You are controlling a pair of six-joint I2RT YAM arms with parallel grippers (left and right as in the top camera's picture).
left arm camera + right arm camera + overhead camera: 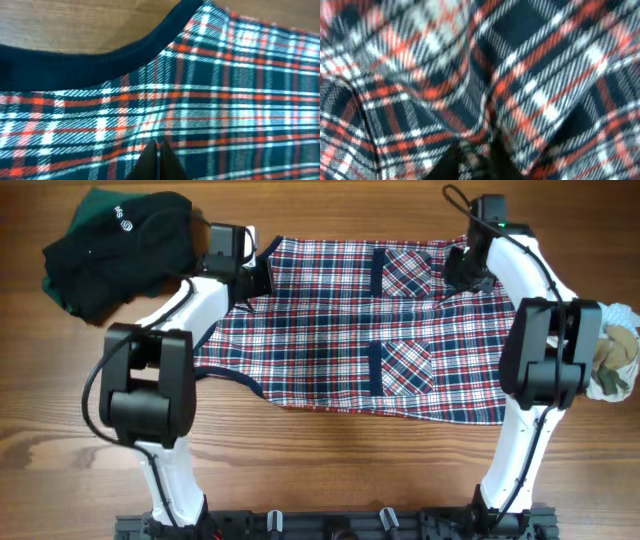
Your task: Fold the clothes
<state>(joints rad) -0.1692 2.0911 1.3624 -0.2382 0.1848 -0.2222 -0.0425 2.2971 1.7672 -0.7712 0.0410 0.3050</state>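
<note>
The clothes, a red, white and navy plaid garment [340, 330], lie spread across the wooden table with two navy-edged pockets [408, 272] facing up. My left gripper [248, 272] is at its far left corner. In the left wrist view it [157, 150] is shut, and the plaid cloth [225, 90] puckers toward the tips just below the navy trim [100, 62]. My right gripper [462, 272] is at the far right corner. In the blurred right wrist view its fingers [479, 157] stand slightly apart, with a bunch of plaid cloth [530, 60] between them.
A dark green garment [120, 245] lies crumpled at the far left of the table, close to the left arm. A pale bundle of cloth [615, 360] sits at the right edge beside the right arm. Bare wood [330, 460] runs along the near side.
</note>
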